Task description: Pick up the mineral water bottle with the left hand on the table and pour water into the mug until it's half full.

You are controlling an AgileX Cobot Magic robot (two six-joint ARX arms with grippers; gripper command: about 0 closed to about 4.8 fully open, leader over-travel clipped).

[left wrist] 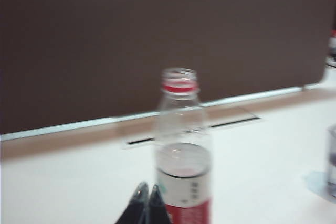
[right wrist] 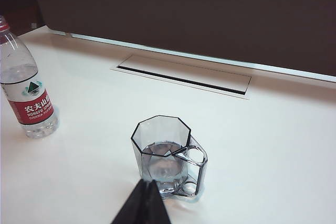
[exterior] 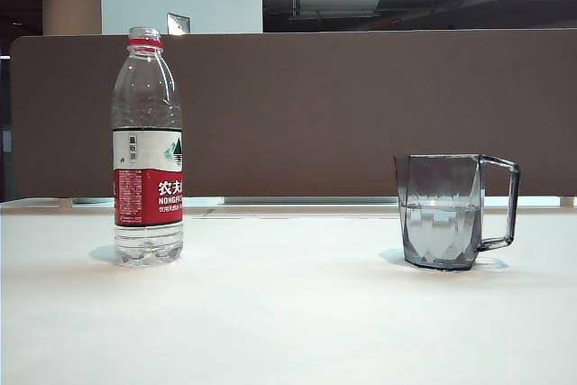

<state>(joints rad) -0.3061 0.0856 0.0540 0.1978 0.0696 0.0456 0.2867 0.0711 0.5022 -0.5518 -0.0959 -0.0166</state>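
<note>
Standing upright and capless, the mineral water bottle is ungrasped; the mug seems roughly half full. Left gripper and right gripper are both closed; likely nothing remains.

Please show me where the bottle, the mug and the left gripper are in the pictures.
bottle [exterior: 148,196]: exterior view, on the red label.
mug [exterior: 442,214]: exterior view, on the faceted wall.
left gripper [left wrist: 146,191]: left wrist view, between the shut fingertips.

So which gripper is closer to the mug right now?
Right. The right gripper, shut, sits just in front of the mug. The left gripper, also shut, is over by the mineral water bottle.
</note>
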